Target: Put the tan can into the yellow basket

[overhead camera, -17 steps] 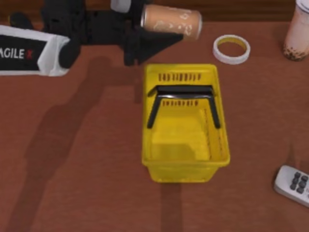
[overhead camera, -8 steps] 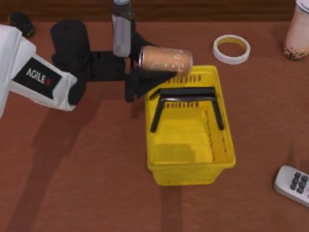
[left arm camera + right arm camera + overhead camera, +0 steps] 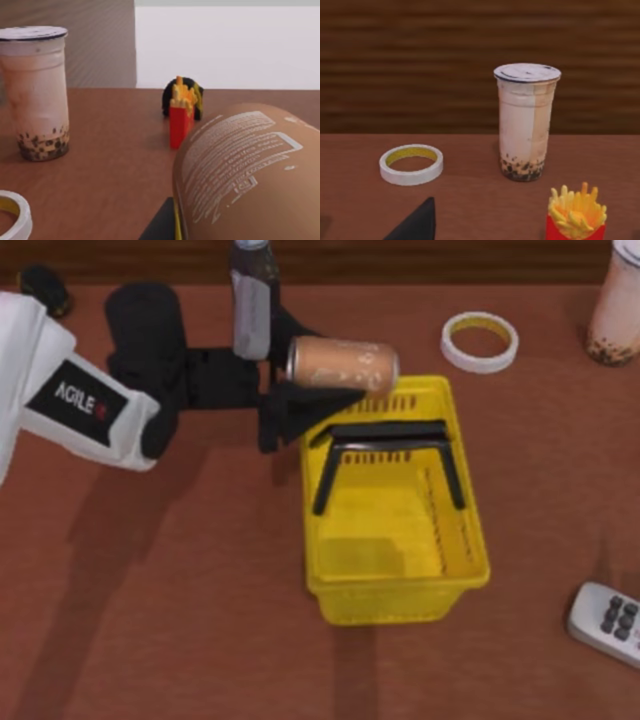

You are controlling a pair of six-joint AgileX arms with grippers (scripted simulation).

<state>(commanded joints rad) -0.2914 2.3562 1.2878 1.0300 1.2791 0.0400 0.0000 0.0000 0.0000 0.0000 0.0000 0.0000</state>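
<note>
Your left gripper [image 3: 300, 380] is clamped on the can [image 3: 343, 363], which lies on its side in the air with its long axis running left to right in the top view. The can hangs over the far left corner of the basket [image 3: 478, 565], partly above the rim and partly outside it; it is not inside. In the left wrist view the can [image 3: 250, 170] fills the near corner, its pale printed text plain on its side, with a sliver of yellow rim just under it.

The basket sits mid-table, and you can see bare yellow floor with nothing in it. Its black handles [image 3: 390, 436] are folded across the far half of the opening.

Just behind the gripper stands a bottle [image 3: 253, 295], close to the arm. A tape ring [image 3: 480, 341] lies flat beyond the basket's far right corner, well apart from it. A cup [image 3: 615, 305] with dark pearls at its bottom and a lid on top stands at the far right edge. A remote [image 3: 606, 619] lies at the near right. The wrist views also show a fries box [image 3: 575, 215] on the table.

Your right arm is out of the top view; whether its gripper is open, you cannot tell.
</note>
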